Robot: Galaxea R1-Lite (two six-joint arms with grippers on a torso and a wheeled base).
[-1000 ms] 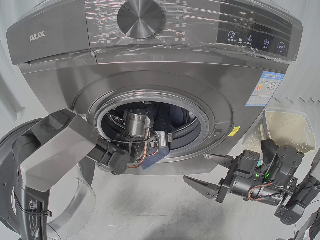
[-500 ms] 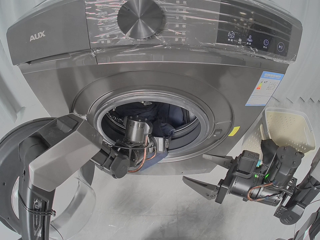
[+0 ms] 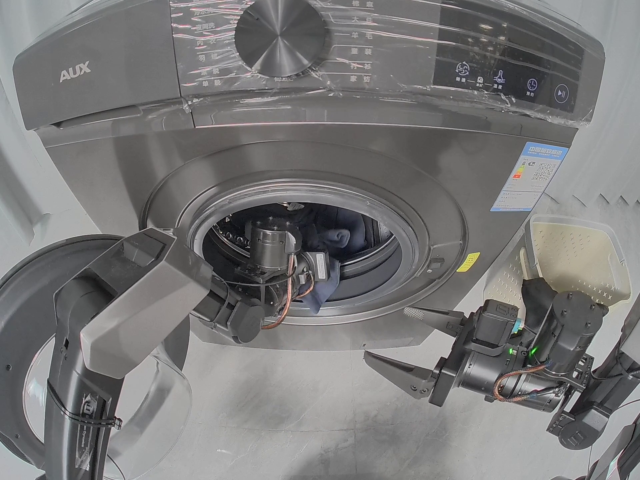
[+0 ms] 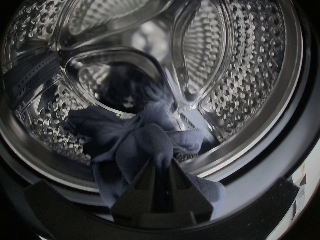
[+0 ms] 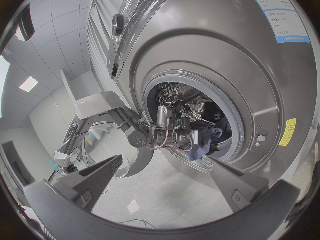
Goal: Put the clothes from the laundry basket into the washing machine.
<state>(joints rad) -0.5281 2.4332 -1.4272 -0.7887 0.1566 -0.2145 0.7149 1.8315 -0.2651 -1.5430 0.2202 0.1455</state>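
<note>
The right hand [image 3: 392,337] is held spread apart near the laundry basket [image 3: 580,255]. Farther in, a dark blue garment [image 4: 146,144] is clamped by the left hand [image 4: 162,165] at the mouth of the washing machine [image 3: 400,168]. Loading is judged underway; a deeper reach into the drum [image 4: 253,50], then release, is called for.

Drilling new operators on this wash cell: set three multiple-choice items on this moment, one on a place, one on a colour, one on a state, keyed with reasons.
1. Where is the blue garment?
A. on the floor
B. at the drum mouth, held by the left pincer
C. on the machine's top

2. What colour is the laundry basket?
A. red
B. green
C. cream

3. How is the right pincer?
A. open, empty
B. shut on cloth
C. shut, empty

Key: 1 B, cloth is clamped in it at the drum's rim; 2 C, pale cream walls; 3 A, spread wide, nothing between.
</note>
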